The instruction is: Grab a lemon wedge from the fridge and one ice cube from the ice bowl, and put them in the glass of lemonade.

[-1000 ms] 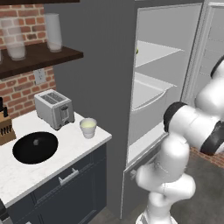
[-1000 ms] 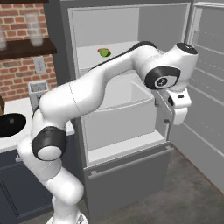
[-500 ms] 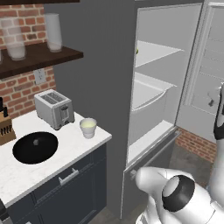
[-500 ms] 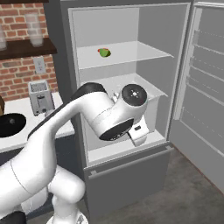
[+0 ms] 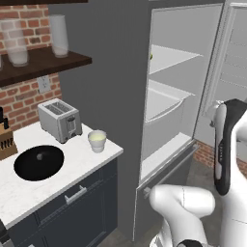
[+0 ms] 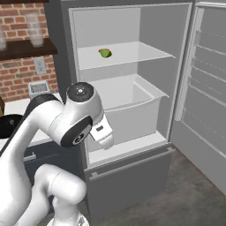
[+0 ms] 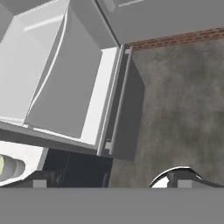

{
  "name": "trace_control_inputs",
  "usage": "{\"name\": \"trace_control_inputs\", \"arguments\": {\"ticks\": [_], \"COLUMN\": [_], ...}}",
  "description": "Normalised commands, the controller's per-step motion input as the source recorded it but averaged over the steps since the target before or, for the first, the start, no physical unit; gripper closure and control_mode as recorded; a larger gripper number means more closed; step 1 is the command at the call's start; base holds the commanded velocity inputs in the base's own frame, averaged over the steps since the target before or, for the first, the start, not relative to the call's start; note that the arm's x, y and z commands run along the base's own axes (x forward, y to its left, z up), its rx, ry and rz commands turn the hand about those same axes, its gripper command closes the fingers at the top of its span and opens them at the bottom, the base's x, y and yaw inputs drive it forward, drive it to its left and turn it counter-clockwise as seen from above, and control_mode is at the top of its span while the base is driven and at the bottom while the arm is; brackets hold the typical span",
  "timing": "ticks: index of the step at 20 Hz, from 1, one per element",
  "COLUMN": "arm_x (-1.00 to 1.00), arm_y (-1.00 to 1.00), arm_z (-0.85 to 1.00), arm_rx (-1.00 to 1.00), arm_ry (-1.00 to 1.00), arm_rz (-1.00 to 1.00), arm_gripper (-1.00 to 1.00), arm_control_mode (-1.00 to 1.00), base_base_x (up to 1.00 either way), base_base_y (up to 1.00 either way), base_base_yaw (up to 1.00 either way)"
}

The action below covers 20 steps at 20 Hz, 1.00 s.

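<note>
before the open fridge (image 6: 132, 88), claw in view

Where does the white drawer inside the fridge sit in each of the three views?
Left base view: white drawer, right of centre, seen edge-on through the fridge opening.
Right base view: centre, facing the camera, below the shelf.
Hand view: upper left, seen from above and tilted.
Shared landmark: the white ledge under the drawer.
</note>
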Motion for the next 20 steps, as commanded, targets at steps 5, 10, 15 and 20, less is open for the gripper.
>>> {"name": "trace_control_inputs", "arguments": {"ticks": [5,10,15,20], "arm_x": [-0.21,-0.36,-0.44,-0.23], "arm_y": [0.35,0.58,0.53,0.11], "arm_z": [0.0,0.0,0.0,0.0], "arm_rx": [-0.02,-0.01,-0.04,0.0], "arm_ry": [0.08,0.0,0.08,0.0], "arm_rz": [0.0,0.0,0.1,0.1], "arm_gripper": [-1.0,-1.0,-1.0,-1.0], "arm_control_mode": [-1.0,-1.0,-1.0,-1.0], "base_base_x": [0.0,0.0,0.0,0.0], "base_base_y": [0.0,0.0,0.0,0.0], "base_base_yaw": [0.0,0.0,0.0,0.0]}}
